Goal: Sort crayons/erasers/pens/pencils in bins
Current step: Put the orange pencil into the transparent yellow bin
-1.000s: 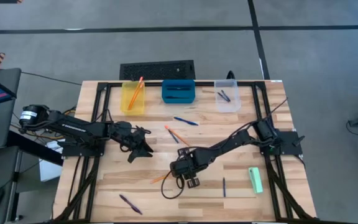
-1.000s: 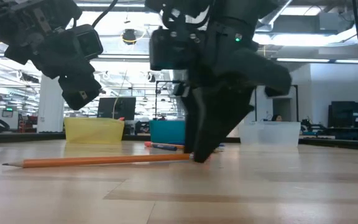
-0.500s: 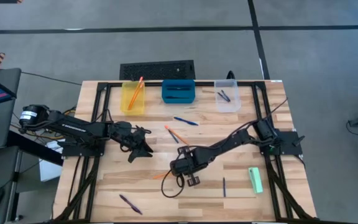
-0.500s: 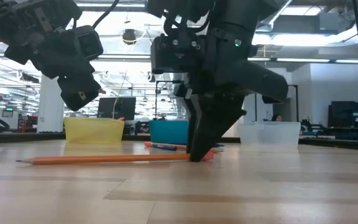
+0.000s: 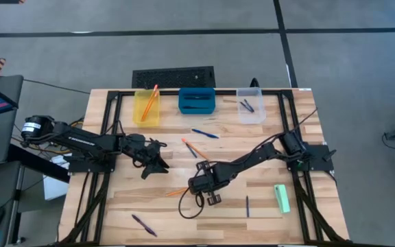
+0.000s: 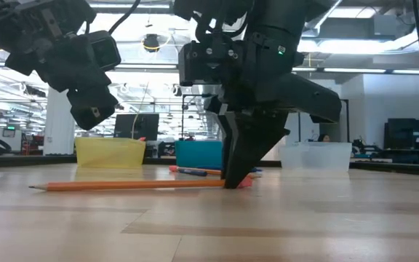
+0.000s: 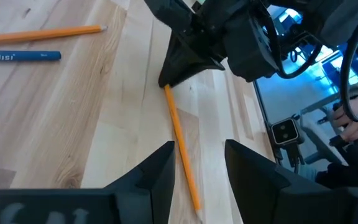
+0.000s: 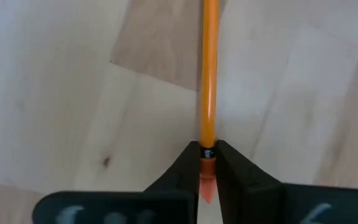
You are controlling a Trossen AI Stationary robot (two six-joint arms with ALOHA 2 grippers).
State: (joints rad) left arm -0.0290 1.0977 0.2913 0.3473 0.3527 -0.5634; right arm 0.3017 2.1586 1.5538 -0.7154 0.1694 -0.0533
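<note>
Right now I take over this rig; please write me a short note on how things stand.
Right tool: shut on the pencil at its eraser end, low on the table.
Left tool: open, empty, hanging above the table.
Done: one pencil in the yellow bin, pens in the blue bin and clear bin.
Left: held pencil, another pencil, four loose pens, green eraser.

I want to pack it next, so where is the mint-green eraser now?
In the high view, the mint-green eraser lies flat near the table's front right edge, beside a short dark pen, clear of both arms.
</note>
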